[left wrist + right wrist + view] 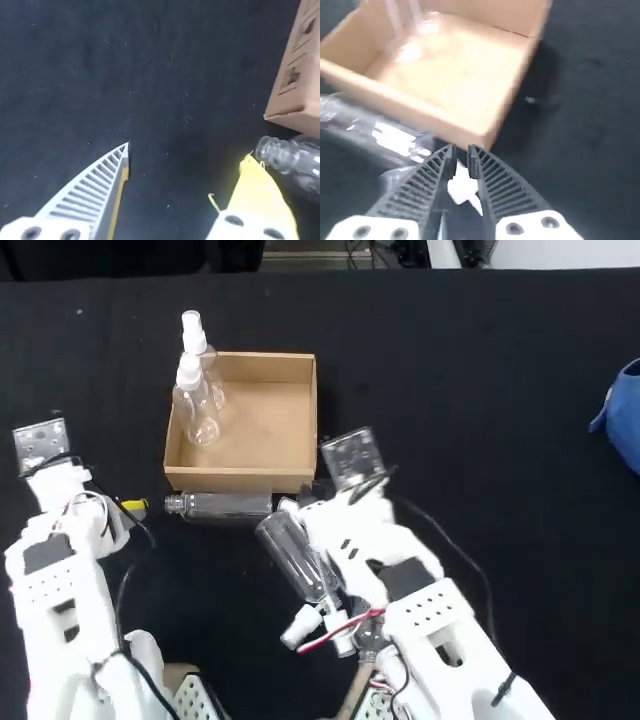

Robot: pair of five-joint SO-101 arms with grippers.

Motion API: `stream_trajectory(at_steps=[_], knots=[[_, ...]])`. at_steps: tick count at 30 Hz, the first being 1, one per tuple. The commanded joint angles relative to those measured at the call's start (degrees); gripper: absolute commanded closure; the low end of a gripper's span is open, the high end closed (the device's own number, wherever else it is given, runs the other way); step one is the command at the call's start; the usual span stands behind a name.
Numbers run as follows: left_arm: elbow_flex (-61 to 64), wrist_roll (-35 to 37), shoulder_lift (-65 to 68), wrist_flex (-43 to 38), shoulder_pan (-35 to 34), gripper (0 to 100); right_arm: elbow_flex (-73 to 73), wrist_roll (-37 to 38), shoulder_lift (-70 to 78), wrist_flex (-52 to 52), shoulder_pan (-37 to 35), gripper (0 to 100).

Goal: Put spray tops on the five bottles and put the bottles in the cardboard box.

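Observation:
The cardboard box [300, 390] stands open at mid-table; two clear bottles with white spray tops [197, 405] stand in its far-left corner. A capless bottle [215, 505] lies along the box's front wall, its neck [272, 150] close beside the yellow finger of my open left gripper [186, 152], which hovers over bare cloth. My right gripper [461, 148] sits at the box's front edge [420, 117], by that bottle's base, shut, with a small white piece that looks like a spray top [462, 186] beyond its fingers. Another topped bottle [295, 555] lies tilted against the right arm [375, 540].
A black cloth [480, 390] covers the table. A blue object [625, 420] pokes in at the right edge. Open cloth stretches to the right of the box and behind it. A red wire [335, 632] runs beside the right arm's base.

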Motion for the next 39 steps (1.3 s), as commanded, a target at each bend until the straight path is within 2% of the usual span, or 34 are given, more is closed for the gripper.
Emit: stream_trajectory(at_steps=[1,5,8,10,14,17,20,28,34,39], knots=[[-3.74,-0.35,8.00,-5.89,-0.48,80,-3.82,0.09,-1.10,0.35,-2.73,96.3],[-4.09,0.35,13.80,-8.70,-0.48,80,-4.97,0.00,0.57,0.18,-3.08,96.3],[-4.09,4.75,16.18,-9.23,-0.13,80,-8.57,0.00,7.08,0.88,-4.13,96.3],[-4.79,5.19,16.44,-8.88,-0.04,80,-12.53,0.35,12.26,3.60,-4.04,96.3],[-5.32,5.19,16.26,-7.12,-0.04,80,-23.96,0.79,19.30,18.99,-3.78,95.9],[-5.41,5.45,16.44,-7.30,0.13,80,-32.22,4.22,22.11,30.15,-3.78,95.9],[-5.14,6.59,16.62,-7.12,0.04,80,-36.70,7.12,24.92,35.96,-3.78,95.9],[-3.91,6.59,16.26,-6.77,0.04,80,-38.90,8.62,34.86,37.10,-4.40,96.1],[-4.35,6.59,16.26,-6.77,0.04,80,-42.15,8.62,36.18,43.34,-11.60,96.2],[-4.35,6.59,16.26,-6.95,-0.31,80,-41.63,8.44,36.62,41.67,-20.22,96.2]])
